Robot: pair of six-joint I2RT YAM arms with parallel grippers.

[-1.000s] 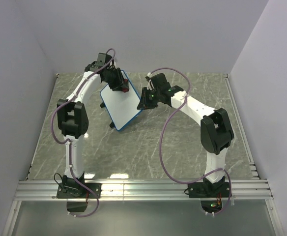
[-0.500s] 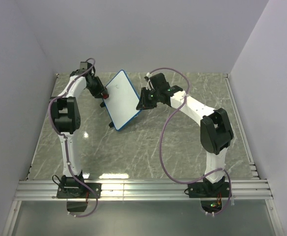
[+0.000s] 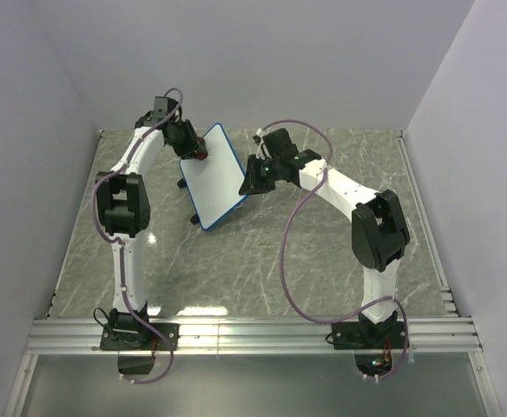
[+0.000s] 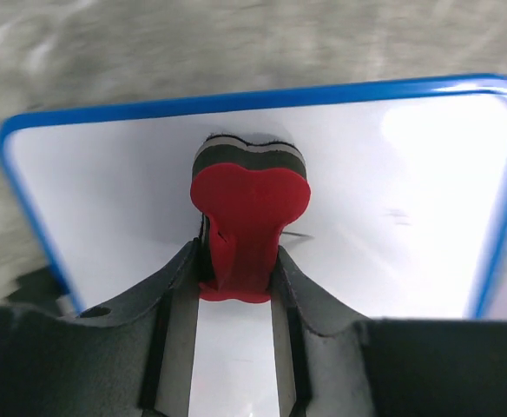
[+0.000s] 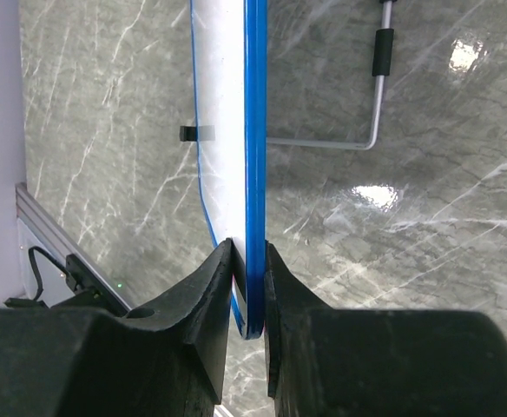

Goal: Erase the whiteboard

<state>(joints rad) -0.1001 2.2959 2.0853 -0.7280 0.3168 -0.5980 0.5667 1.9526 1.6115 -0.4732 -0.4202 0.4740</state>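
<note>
The whiteboard [image 3: 215, 181], blue-rimmed with a nearly clean white face, is tilted over the far part of the table [image 3: 323, 252]. The right gripper [image 5: 246, 252] pinches its rim. The left gripper [image 4: 236, 265] clamps a red-and-black eraser [image 4: 249, 195] against its face.

Eraser: small red-and-black eraser block [image 4: 249, 204], its red plastic back towards the left wrist camera, dark felt layer on the far side.
Tabletop: glossy grey marble-patterned tabletop [image 3: 323, 252] with bright glare spots.
Near edge: silver aluminium rails [image 3: 253, 334].
Surround: pale lilac-grey walls [image 3: 306, 61].
</note>
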